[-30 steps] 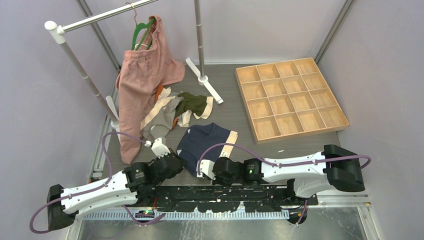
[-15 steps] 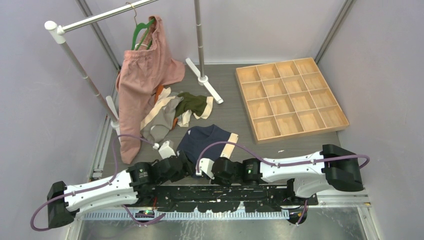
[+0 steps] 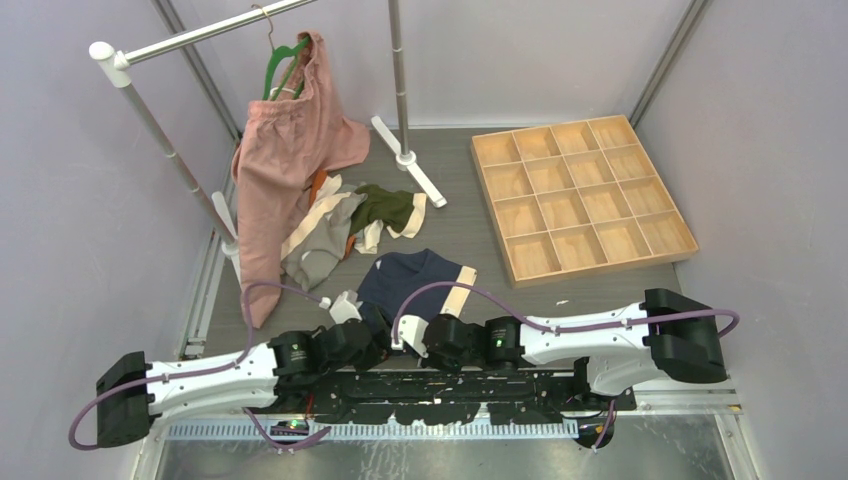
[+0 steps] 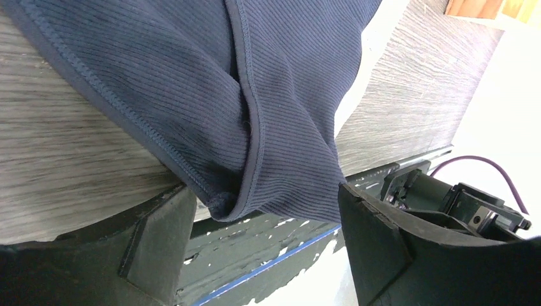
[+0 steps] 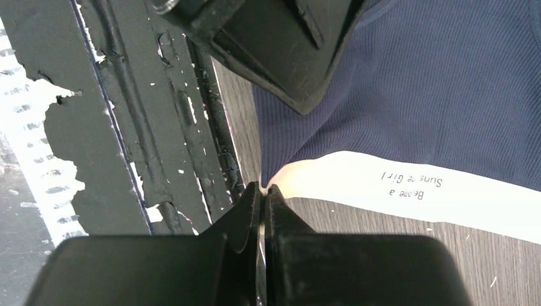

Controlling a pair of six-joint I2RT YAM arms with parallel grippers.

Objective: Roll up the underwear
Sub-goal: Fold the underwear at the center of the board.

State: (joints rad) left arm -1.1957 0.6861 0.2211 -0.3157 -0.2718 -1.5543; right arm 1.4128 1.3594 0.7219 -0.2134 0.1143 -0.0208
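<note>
1. The left end effector (image 4: 265, 224) has its jaws apart, straddling the hem of the navy boxer briefs (image 4: 191, 83).
2. The right end effector (image 5: 263, 191) has its jaws together, pinching a corner of the cream waistband (image 5: 408, 185).
3. The garment lies at the near edge of the surface (image 4: 51, 185). Pulling from one side only could skew it.

Fine-ribbed navy underwear (image 3: 415, 282), cream waistband (image 5: 408, 185) with grey lettering. Olive green underwear (image 3: 388, 207); grey underwear (image 3: 318, 258). Pink garment (image 3: 285, 170) on green hanger (image 3: 283, 62). Pale wood tray (image 3: 600, 265). Grey wood-grain table (image 3: 455, 215). White-and-black left arm (image 3: 200, 380) and right arm (image 3: 590, 337), purple cables (image 3: 470, 294).
</note>
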